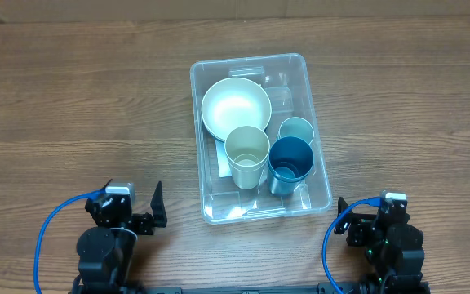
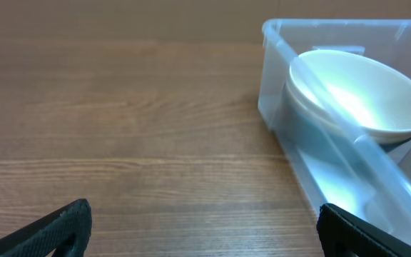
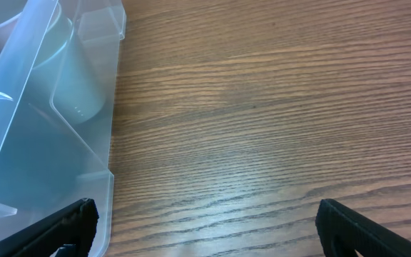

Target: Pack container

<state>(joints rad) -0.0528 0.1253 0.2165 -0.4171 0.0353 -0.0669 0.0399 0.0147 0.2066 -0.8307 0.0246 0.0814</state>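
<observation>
Underneath all, a wooden table (image 1: 72,98). Ahead of both sets of jaws and between them, the clear container (image 1: 292,77), seemingly fully packed. At its far end, a cream bowl (image 1: 236,109). Nearer the jaws and standing upright, probably to save room: a beige cup (image 1: 246,155), a dark blue cup (image 1: 290,163) and a smaller pale blue cup (image 1: 295,131). Parked low at the near edge, left gripper (image 2: 205,225) and right gripper (image 3: 205,214), both spread wide, holding nothing.
</observation>
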